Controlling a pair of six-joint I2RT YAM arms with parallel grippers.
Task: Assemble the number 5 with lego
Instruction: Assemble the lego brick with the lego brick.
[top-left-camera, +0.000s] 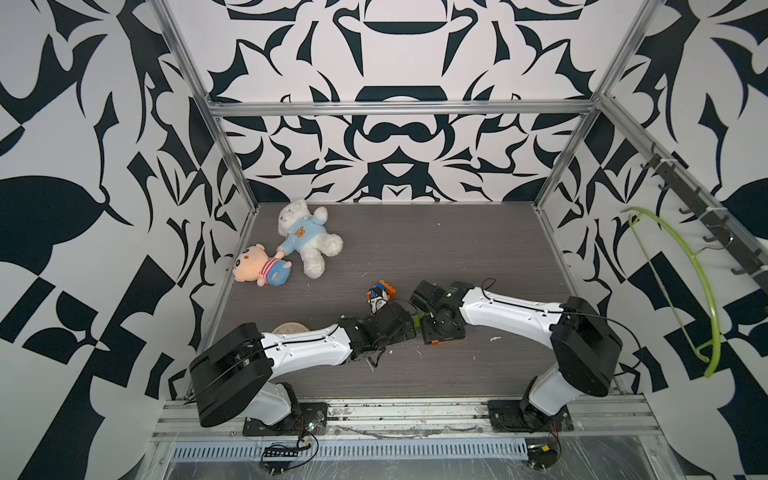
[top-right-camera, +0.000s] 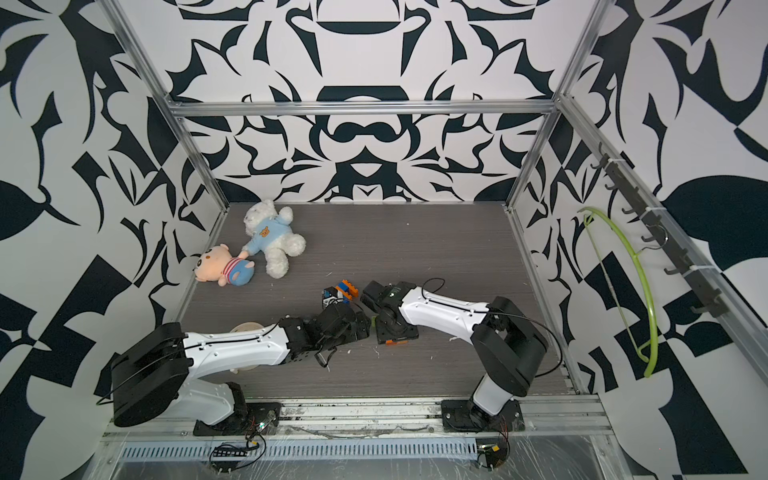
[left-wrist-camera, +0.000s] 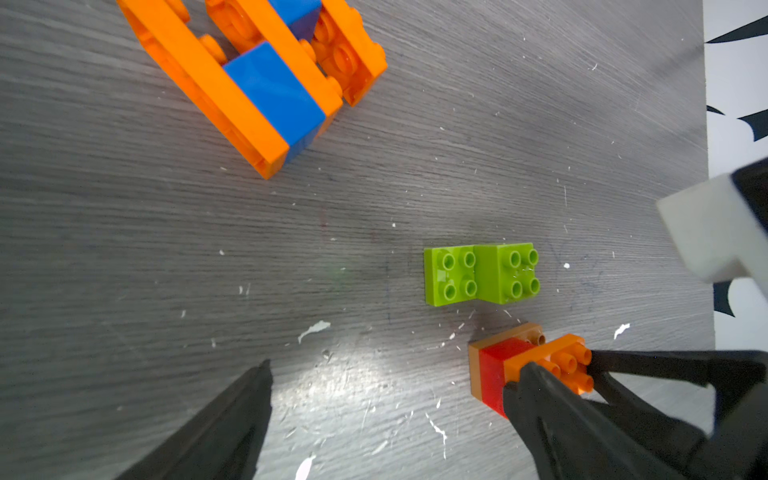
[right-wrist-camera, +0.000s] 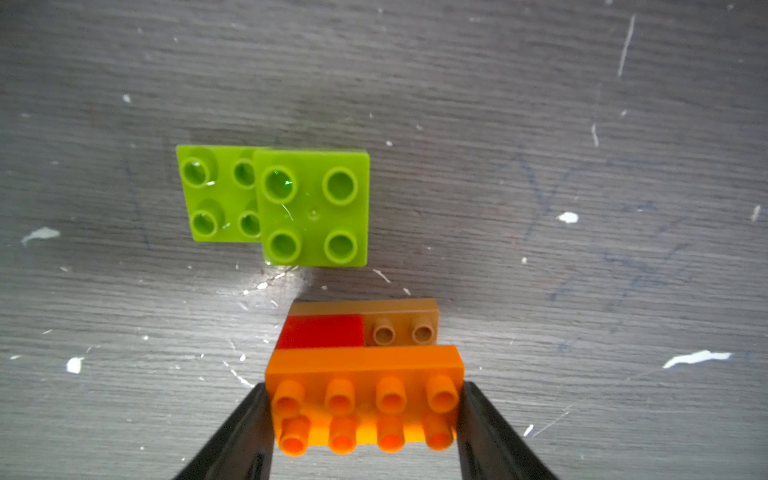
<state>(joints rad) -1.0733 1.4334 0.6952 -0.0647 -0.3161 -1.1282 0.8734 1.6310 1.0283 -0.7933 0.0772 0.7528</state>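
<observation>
Walls (top-left-camera: 395, 50) are all covered in this wild black-and-white swirly print, boxed in by a silver aluminium frame (top-left-camera: 399, 109). Floor (top-left-camera: 457, 249) is grey wood-grain board, pretty scuffed, with white flecks (left-wrist-camera: 313, 328) all over and a bright glare patch (left-wrist-camera: 353, 374). A dark hook rack (top-left-camera: 702, 216) runs along one side wall with a lime hanger (top-left-camera: 702, 286) on it. Slotted metal rail (top-left-camera: 415, 411) up front.

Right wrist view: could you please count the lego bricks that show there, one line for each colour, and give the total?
Lime green lego: 2
Brown lego: 1
Red lego: 1
Orange lego: 1
Total: 5
</observation>
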